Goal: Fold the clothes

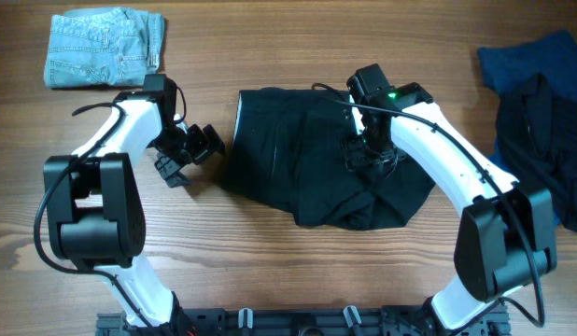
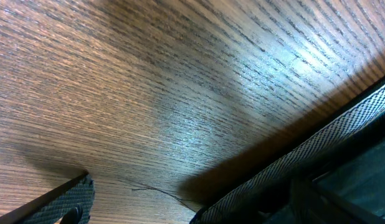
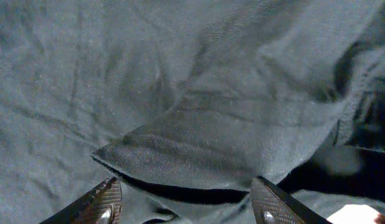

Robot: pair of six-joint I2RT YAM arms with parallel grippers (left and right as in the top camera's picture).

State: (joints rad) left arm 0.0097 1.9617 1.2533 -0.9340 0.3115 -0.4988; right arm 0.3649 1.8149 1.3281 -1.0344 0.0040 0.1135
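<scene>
Two arms are set at a black garment [image 1: 288,140] lying on the wooden surface [image 1: 270,271].
The garment is seen crumpled and partly doubled over at the middle of the surface. The right gripper [image 1: 363,154] is lowered onto its right-hand part; the jaws are partly open and closing, and a raised fold of dark cloth [image 3: 199,155] is seen between the fingertips [image 3: 105,202], not clamped. The left gripper [image 1: 190,157] is held just beside the garment's left edge, over bare wood, its jaws spread with nothing between them. A folded piece of light denim [image 1: 104,47] is laid at the far left corner, well apart from the garment, and a heap of blue and black clothes [image 1: 541,112] is piled at the right edge.
</scene>
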